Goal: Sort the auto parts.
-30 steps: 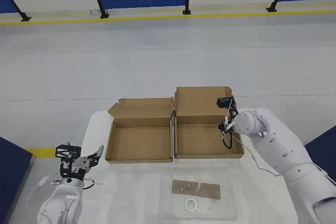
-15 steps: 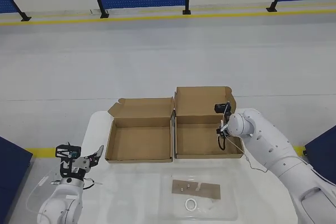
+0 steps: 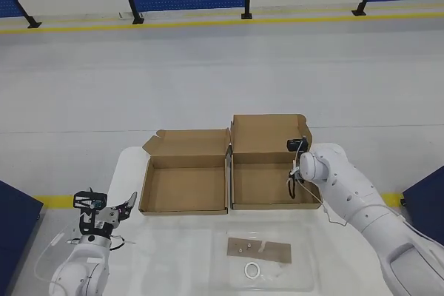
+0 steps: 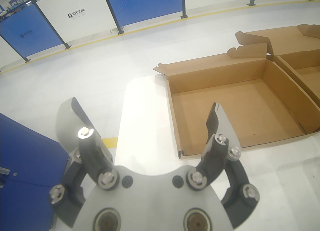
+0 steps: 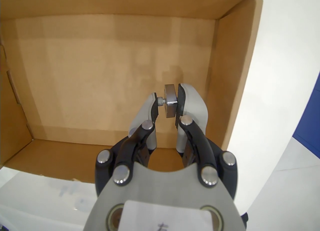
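My right gripper (image 5: 168,103) is shut on a small metal bolt with a square head (image 5: 170,103), held above the floor of the right cardboard box (image 5: 75,71). In the top view that gripper (image 3: 292,177) hangs over the right box (image 3: 270,194) near its right wall. The left cardboard box (image 3: 183,189) stands beside it with nothing inside. My left gripper (image 3: 118,209) is open at the table's left edge, with nothing between its fingers; the left box (image 4: 232,106) lies ahead of it (image 4: 147,119). A white ring (image 3: 251,270) and small bolts (image 3: 246,245) lie on a clear tray (image 3: 296,285).
A brown cardboard strip (image 3: 259,249) lies on the clear tray at the table's front. Both boxes have open lids folded back toward the far side. White tabletop (image 3: 170,244) lies bare between the left gripper and the tray.
The right arm has swung in over the right box, carrying the bolt slightly left and down. The left arm has not moved.
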